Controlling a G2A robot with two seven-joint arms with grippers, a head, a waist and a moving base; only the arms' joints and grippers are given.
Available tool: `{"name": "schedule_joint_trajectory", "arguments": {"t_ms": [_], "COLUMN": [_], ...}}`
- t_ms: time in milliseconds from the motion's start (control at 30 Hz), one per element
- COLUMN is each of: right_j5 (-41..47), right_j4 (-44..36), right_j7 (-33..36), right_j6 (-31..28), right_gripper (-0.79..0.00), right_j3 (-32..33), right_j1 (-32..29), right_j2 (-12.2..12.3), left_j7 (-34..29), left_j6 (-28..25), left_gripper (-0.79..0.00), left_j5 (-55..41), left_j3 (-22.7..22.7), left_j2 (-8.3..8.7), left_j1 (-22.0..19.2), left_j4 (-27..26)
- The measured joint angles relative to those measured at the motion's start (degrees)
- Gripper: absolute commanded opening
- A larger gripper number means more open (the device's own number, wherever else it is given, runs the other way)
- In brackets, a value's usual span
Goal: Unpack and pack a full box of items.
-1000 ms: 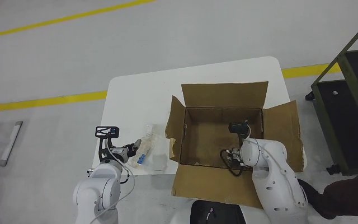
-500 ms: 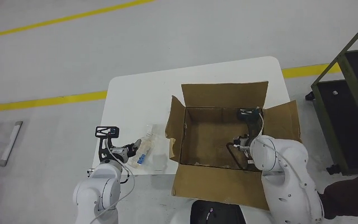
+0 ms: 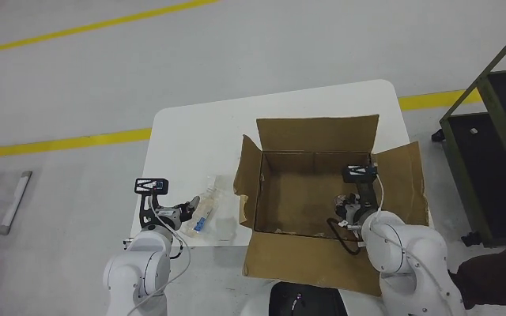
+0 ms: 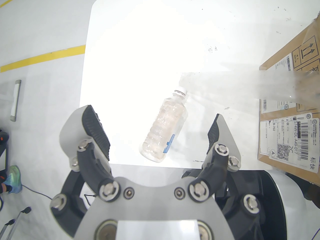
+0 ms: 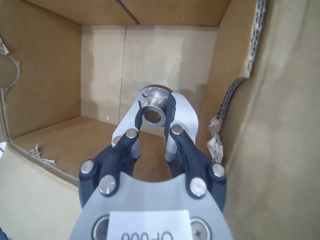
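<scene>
A brown cardboard box (image 3: 316,130) stands open on the white worktop (image 3: 198,134), its four flaps folded outward. The right end effector (image 5: 155,116) is down inside the box, close to the box's right wall, with its fingers (image 5: 130,121) drawn narrow and clamped on a small metal sleeve (image 5: 153,111), a short shiny tube with a round flange at its far end. The tube's open bore faces back toward the wrist. Whether the sleeve touches the floor of the box cannot be told. To the left of the box, just beside its left flap but apart from it, a clear plastic bottle (image 4: 165,128) lies on its side on the worktop, tilted, with its white cap end pointing away from the robot and a strip of blue along its label. The left end effector (image 4: 154,119) hangs above the bottle, on the side away from the box's far wall, with its black ribbed pads (image 4: 96,128) spread wide and the bottle showing between them, untouched. White shipping labels (image 4: 287,136) are stuck on the box's outer left side
</scene>
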Motion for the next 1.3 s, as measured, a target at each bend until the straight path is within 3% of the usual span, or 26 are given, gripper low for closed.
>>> {"name": "schedule_joint_trajectory", "arguments": {"t_ms": [333,467,767,1000,1300], "right_j5": [0.0,1.4,4.2,7.6,7.8], "right_j4": [0.2,1.7,0.2,-3.3,-3.5], "right_j7": [0.0,-3.2,-5.2,-5.4,-5.6], "right_j6": [-0.1,-1.4,-11.2,-20.2,-20.5], "right_gripper": [-0.785,-0.785,-0.785,-0.785,-0.785], "right_j3": [0.0,0.2,3.0,5.3,5.9], "right_j1": [0.1,1.1,6.1,6.0,5.7], "right_j2": [0.0,0.2,1.3,2.4,2.6], "left_j7": [0.0,0.0,0.0,0.0,0.0], "left_j6": [0.0,0.0,0.0,0.0,0.0], "left_gripper": [0.0,0.0,0.0,0.0,0.0], "left_j5": [0.0,0.0,0.0,0.0,0.0], "left_j3": [0.0,0.0,0.0,0.0,0.0], "left_j2": [0.0,0.0,0.0,0.0,0.0], "left_j1": [0.0,0.0,0.0,0.0,0.0], "left_j4": [0.0,0.0,0.0,0.0,0.0]}}
